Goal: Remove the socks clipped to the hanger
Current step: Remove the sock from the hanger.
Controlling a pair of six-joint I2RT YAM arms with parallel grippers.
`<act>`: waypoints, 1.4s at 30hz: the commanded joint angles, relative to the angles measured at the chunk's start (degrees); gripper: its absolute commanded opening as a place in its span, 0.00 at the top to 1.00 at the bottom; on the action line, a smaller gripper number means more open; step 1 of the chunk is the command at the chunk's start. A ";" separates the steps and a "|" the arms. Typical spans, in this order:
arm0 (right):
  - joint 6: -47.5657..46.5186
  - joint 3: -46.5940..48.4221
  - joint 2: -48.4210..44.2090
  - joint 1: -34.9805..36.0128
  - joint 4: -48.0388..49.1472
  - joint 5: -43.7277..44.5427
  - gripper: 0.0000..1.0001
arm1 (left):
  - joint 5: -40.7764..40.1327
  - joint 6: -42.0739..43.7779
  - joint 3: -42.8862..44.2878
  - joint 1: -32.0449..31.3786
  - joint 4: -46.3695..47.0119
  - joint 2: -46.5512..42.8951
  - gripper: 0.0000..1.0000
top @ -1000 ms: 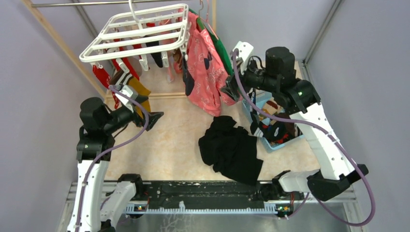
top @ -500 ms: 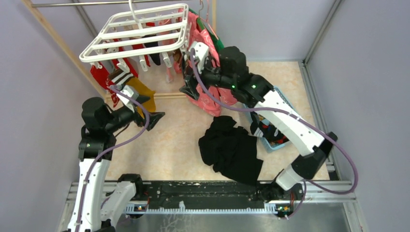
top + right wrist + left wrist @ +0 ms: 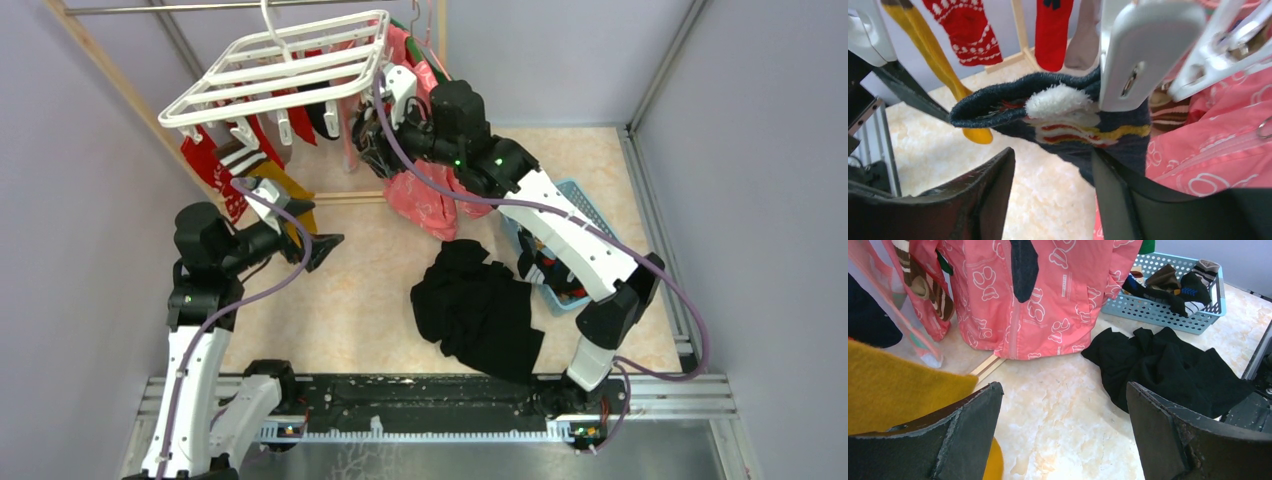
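The white hanger [image 3: 280,70] hangs from the top rail with socks clipped under it: red ones [image 3: 205,165], a mustard yellow one [image 3: 290,195], a dark one [image 3: 325,118]. My right gripper [image 3: 365,150] is open under the rack's right edge. In the right wrist view it [image 3: 1053,165] sits just below a navy patterned sock [image 3: 1058,115] held by a white clip [image 3: 1143,50]; the right finger is against the sock. My left gripper [image 3: 320,245] is open and empty [image 3: 1063,405], with the yellow sock [image 3: 898,390] beside its left finger.
A pink printed shirt [image 3: 425,195] hangs right of the rack, behind my right arm. A black cloth heap [image 3: 480,310] lies mid-floor. A blue basket [image 3: 560,275] holding socks stands at the right. A wooden frame post [image 3: 130,95] runs along the left.
My right arm has swung left from beside the basket to under the rack's right edge. The rack has shifted slightly left. My left arm has hardly moved.
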 commanded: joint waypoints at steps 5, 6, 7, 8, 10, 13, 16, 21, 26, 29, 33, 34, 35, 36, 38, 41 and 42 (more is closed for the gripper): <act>1.56 3.02 -0.79 0.72 2.87 2.95 0.48 | 1.53 -0.50 -1.42 -0.07 2.81 -1.22 0.01; 1.64 2.29 -1.61 0.66 3.10 2.83 0.48 | 1.51 -0.56 -1.57 -0.07 3.05 -1.32 0.01; 1.58 1.34 -2.28 0.65 3.13 2.81 0.45 | 1.53 -0.68 -1.67 -0.07 3.19 -1.33 0.01; 1.39 0.31 -3.05 0.66 3.24 2.79 0.42 | 1.52 -0.82 -1.71 -0.07 3.42 -1.33 0.01; 1.13 -2.23 -4.96 0.66 3.84 2.96 0.34 | 1.58 -1.37 -1.69 -0.07 3.93 -1.25 0.01; 1.08 -5.22 -7.42 0.65 5.06 3.46 0.23 | 1.31 -2.01 -1.60 -0.07 4.64 -1.06 0.01; 1.27 -7.28 -8.88 0.69 6.00 3.43 0.17 | 1.15 -2.47 -1.96 -0.07 5.19 -1.06 0.01; 1.47 -7.52 -8.87 1.66 6.45 4.70 0.11 | 1.06 -2.76 -2.60 -0.01 5.25 -1.44 0.01; 0.83 -4.29 -6.90 3.06 5.29 8.86 0.12 | 0.94 -2.84 -2.91 0.02 5.25 -1.68 0.01; 0.40 -2.08 -5.52 3.66 4.70 10.90 0.17 | 0.94 -2.97 -2.91 0.02 5.24 -1.61 0.01; -0.29 1.30 -3.64 3.81 3.74 14.48 0.29 | 0.79 -2.93 -3.06 0.02 5.30 -1.68 0.01; -0.47 1.78 -3.32 3.84 3.55 14.73 0.33 | 0.86 -2.85 -3.04 0.02 5.25 -1.76 0.01; -0.70 2.10 -3.24 3.77 3.40 14.57 0.39 | 0.72 -2.73 -3.15 0.02 5.25 -1.77 0.01; -0.93 2.29 -3.13 3.82 3.32 14.25 0.45 | 0.70 -2.65 -3.17 0.02 5.31 -1.77 0.01; -1.34 2.22 -3.01 3.82 3.10 13.92 0.57 | 0.89 -2.63 -3.16 0.02 5.58 -1.70 0.01; -2.17 1.91 -3.16 3.86 2.89 12.95 0.70 | 2.03 -2.94 -2.43 -0.06 6.21 -1.17 0.01; -2.40 1.72 -3.31 3.82 2.80 12.57 0.74 | 2.65 -3.23 -2.09 -0.11 6.63 -0.88 0.01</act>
